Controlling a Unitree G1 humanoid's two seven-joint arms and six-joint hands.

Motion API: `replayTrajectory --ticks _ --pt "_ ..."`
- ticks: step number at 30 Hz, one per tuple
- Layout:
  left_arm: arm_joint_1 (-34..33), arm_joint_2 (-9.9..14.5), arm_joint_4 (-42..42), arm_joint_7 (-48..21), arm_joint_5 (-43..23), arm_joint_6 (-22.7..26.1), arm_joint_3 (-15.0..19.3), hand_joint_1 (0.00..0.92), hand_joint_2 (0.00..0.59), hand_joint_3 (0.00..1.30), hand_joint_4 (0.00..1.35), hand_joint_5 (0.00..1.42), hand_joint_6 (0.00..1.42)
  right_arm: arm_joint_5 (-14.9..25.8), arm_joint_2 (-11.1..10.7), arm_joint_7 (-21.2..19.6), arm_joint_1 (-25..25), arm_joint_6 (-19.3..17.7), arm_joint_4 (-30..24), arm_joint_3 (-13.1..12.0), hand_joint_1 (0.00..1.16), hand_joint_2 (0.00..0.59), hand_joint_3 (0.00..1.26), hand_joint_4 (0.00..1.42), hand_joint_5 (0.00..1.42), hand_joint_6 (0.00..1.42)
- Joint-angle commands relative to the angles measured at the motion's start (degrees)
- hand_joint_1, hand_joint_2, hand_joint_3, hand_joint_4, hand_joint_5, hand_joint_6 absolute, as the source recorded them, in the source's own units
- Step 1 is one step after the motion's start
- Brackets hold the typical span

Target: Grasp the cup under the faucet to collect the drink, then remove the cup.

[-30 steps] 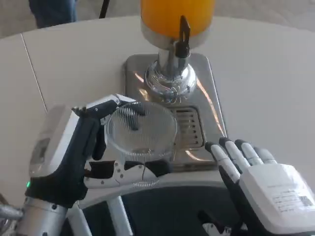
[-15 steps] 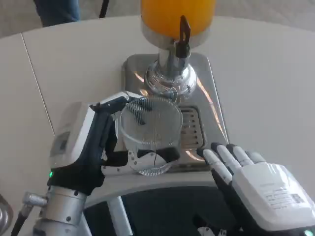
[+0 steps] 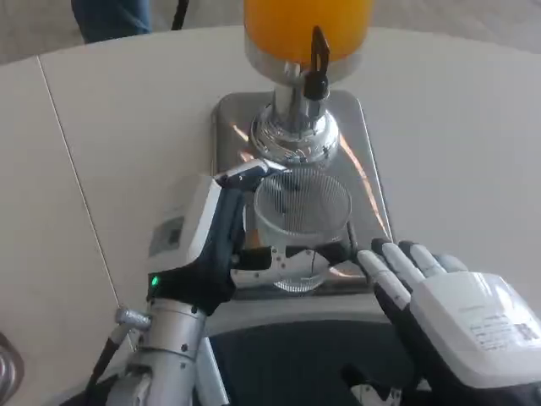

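Clear cup [image 3: 302, 222] is gripped by the left robot hand [image 3: 221, 245] just short of the faucet [image 3: 316, 63]; it should be centred underneath and kept upright, while the right robot hand [image 3: 448, 309] is held open beside it

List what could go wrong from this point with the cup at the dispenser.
1. The left hand holds the clear cup over the drip tray, but it seems to sit in front of the faucet, so juice could miss it.
2. The cup is empty and ribbed; a tight squeeze might deform it or let it slip.
3. The right hand lies close by and could bump the cup.
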Motion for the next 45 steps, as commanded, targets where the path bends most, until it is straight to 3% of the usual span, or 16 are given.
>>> replayTrajectory --ticks 1,6,12,20,25,38,45 --pt "-3.21 -1.04 2.63 3.29 0.54 0.52 -1.96 0.551 0.059 0.94 1.16 1.35 1.42 0.76 -0.25 1.48 0.83 0.11 -1.74 -1.22 0.55 0.404 0.05 0.0 0.0 0.05" --pt "-5.72 -2.01 6.83 5.67 1.0 1.52 -4.13 0.551 0.059 0.94 1.16 1.36 1.42 0.13 0.61 3.77 6.57 -0.75 -6.95 -1.41 0.55 0.404 0.05 0.0 0.0 0.05" --pt "-8.78 -3.1 11.25 8.09 1.01 2.17 -6.28 0.552 0.059 0.94 1.16 1.35 1.42 -0.88 5.32 1.98 12.81 -5.08 -8.47 -1.31 0.55 0.404 0.05 0.0 0.0 0.04" --pt "-11.31 -3.68 15.6 10.54 0.55 2.69 -7.57 0.552 0.06 0.94 1.16 1.35 1.42 0.41 10.39 1.08 17.55 -11.03 -8.47 -4.38 0.55 0.404 0.05 0.0 0.0 0.03" --pt "-14.17 -4.54 20.99 13.15 0.46 3.0 -8.39 0.552 0.06 0.94 1.16 1.35 1.42 2.9 11.24 3.47 16.86 -12.08 -8.47 -7.14 0.55 0.404 0.05 0.0 0.0 0.04" --pt "-24.69 -6.9 37.88 23.43 -0.69 4.49 -8.61 0.547 0.071 0.94 1.16 1.36 1.42 7.64 10.46 8.94 10.01 -11.9 -8.47 -12.97 0.55 0.404 0.05 0.0 0.0 0.06" --pt "-28.08 -5.86 45.18 24.44 -2.18 4.7 -8.39 0.549 0.073 0.95 1.16 1.36 1.42 9.91 10.57 12.31 6.99 -11.63 -8.47 -14.56 0.55 0.404 0.05 0.0 0.0 0.06"
